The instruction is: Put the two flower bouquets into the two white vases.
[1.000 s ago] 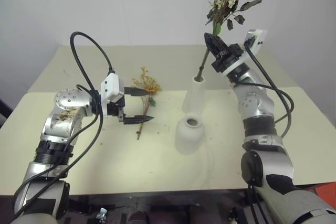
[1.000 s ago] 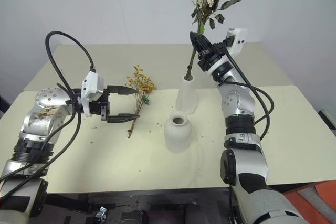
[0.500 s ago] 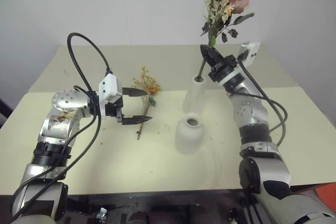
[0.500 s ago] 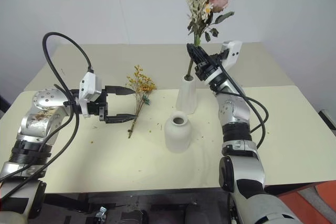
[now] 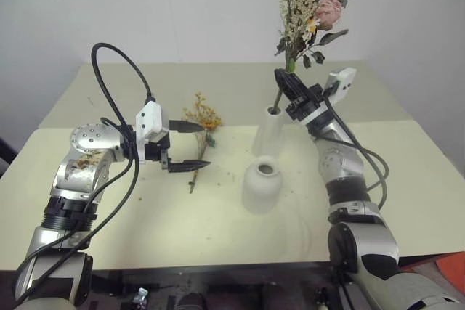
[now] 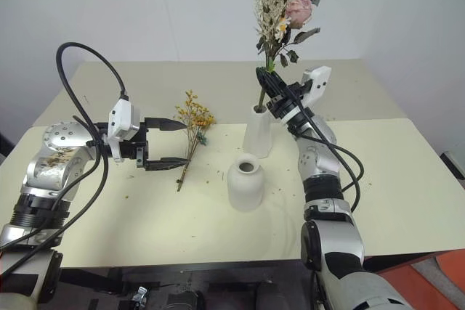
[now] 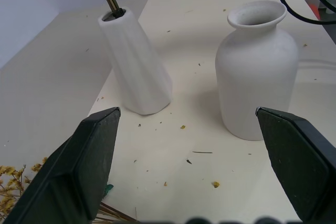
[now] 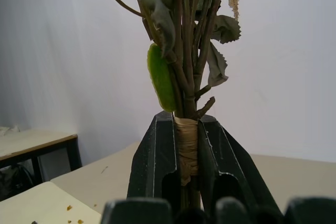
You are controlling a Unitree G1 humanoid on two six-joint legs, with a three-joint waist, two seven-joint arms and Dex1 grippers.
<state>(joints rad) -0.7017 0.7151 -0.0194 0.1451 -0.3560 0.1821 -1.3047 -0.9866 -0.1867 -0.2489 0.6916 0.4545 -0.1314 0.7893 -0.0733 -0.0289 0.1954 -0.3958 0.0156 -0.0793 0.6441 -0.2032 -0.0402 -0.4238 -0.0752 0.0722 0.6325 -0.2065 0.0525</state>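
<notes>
Right end effector [image 8: 187,153] clamps large bouquet [image 5: 309,1] — stems in tall vase [image 5: 269,132]; left end effector [image 5: 190,147] released.

Tall vase [image 5: 272,131] behind squat vase [image 5: 261,186] on table [image 5: 218,215]. Large bouquet [image 5: 309,5] stems in tall vase, clamped in my right gripper [image 5: 285,85]. Small bouquet [image 5: 201,130] flat on table left of vases, beside my left gripper [image 5: 190,147].

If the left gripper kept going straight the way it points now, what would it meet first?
Probably the squat white vase. The left gripper is open, and its wrist view looks across bare table between that vase and the tall white vase; the squat one stands nearer. It might pass between them; depth is unclear.
</notes>
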